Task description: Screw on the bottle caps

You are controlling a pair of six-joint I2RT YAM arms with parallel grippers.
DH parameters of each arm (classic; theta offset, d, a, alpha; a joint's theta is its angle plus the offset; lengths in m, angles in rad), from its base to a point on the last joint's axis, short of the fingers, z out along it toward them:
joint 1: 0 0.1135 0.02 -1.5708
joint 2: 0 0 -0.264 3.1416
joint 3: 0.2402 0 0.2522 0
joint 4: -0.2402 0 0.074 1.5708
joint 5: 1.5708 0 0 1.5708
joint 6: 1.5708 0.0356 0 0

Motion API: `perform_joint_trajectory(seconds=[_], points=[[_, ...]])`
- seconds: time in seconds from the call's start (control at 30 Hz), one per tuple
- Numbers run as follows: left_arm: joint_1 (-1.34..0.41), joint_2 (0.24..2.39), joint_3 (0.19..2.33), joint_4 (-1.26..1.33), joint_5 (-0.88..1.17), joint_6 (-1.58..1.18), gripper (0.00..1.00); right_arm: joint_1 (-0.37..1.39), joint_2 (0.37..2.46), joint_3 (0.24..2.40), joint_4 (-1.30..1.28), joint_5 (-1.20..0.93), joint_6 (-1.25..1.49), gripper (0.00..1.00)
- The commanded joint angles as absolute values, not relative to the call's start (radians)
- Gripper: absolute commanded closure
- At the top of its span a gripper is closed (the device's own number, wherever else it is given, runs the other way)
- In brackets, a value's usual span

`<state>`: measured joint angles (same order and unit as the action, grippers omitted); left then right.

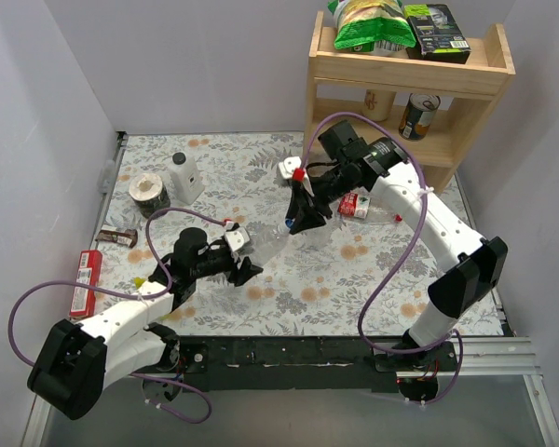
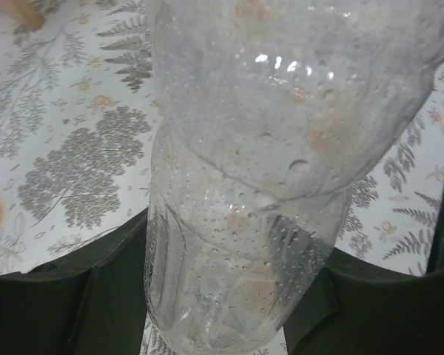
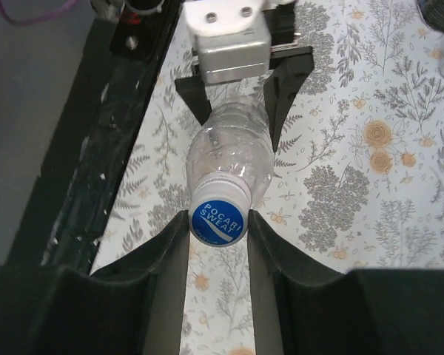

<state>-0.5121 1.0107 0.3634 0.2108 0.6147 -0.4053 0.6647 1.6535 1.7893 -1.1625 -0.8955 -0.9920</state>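
A clear bottle (image 1: 268, 240) is held tilted above the table between both grippers. My left gripper (image 1: 245, 258) is shut on its body, which fills the left wrist view (image 2: 244, 185) between the dark fingers (image 2: 59, 310). My right gripper (image 1: 295, 222) is shut on the blue cap (image 3: 219, 216), printed "POCARI SWEAT", which sits on the bottle's neck (image 3: 229, 159) with a finger touching each side. A second clear bottle with a red label band (image 1: 356, 207) lies on the table under the right arm. I see no other caps or clear bottles.
A white opaque bottle (image 1: 184, 177) and a dark round jar (image 1: 149, 193) stand at the back left. A snack bar (image 1: 118, 237) and a red packet (image 1: 86, 279) lie at the left edge. A wooden shelf (image 1: 405, 84) with goods stands at the back right.
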Motion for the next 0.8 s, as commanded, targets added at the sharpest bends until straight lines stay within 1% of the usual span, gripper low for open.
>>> perform_joint_trajectory(seconds=[0.0,0.03,0.07,0.1,0.17,0.2,0.3,0.33,0.4,0.53,0.57,0.63,0.67,0.7,0.77], points=[[-0.515,0.962,0.428,0.440,0.506,-0.492,1.00,0.655,1.691,1.747,-0.971,-0.986,-0.603,0.81],[-0.515,0.966,0.443,0.452,0.470,-0.506,1.00,0.655,1.684,1.726,-0.913,-0.980,-0.528,0.82],[-0.515,0.969,0.452,0.454,0.454,-0.517,1.00,0.655,1.680,1.701,-0.802,-0.965,-0.459,0.85],[-0.517,0.983,0.468,0.450,0.436,-0.526,1.00,0.655,1.669,1.651,-0.743,-0.919,-0.311,0.85],[-0.526,1.005,0.523,0.399,0.365,-0.526,1.00,0.657,1.674,1.620,-0.665,-0.867,-0.191,0.88],[-0.531,1.014,0.535,0.387,0.336,-0.522,1.00,0.657,1.699,1.618,-0.661,-0.858,-0.081,0.89],[-0.548,1.008,0.548,0.382,0.247,-0.473,1.00,0.657,1.756,1.625,-0.675,-0.853,0.091,0.89],[-0.549,1.008,0.549,0.380,0.224,-0.465,1.00,0.663,1.746,1.585,-0.649,-0.844,0.139,0.90],[-0.551,1.009,0.555,0.362,0.189,-0.460,1.00,0.670,1.753,1.586,-0.646,-0.848,0.146,0.90],[-0.551,1.003,0.542,0.263,0.163,-0.442,1.00,0.651,1.779,1.710,-0.705,-0.824,0.112,0.89],[-0.551,0.994,0.534,0.246,0.161,-0.433,1.00,0.643,1.779,1.727,-0.725,-0.818,0.076,0.85],[-0.551,0.985,0.508,0.201,0.173,-0.419,1.00,0.621,1.770,1.755,-0.787,-0.845,0.005,0.69],[-0.549,0.976,0.502,0.184,0.178,-0.414,1.00,0.612,1.767,1.785,-0.817,-0.870,-0.100,0.52],[-0.548,0.971,0.485,0.167,0.202,-0.399,1.00,0.600,1.766,1.813,-0.853,-0.932,-0.151,0.43],[-0.543,0.965,0.477,0.115,0.245,-0.377,1.00,0.563,1.763,1.906,-0.981,-0.954,-0.257,0.24]])
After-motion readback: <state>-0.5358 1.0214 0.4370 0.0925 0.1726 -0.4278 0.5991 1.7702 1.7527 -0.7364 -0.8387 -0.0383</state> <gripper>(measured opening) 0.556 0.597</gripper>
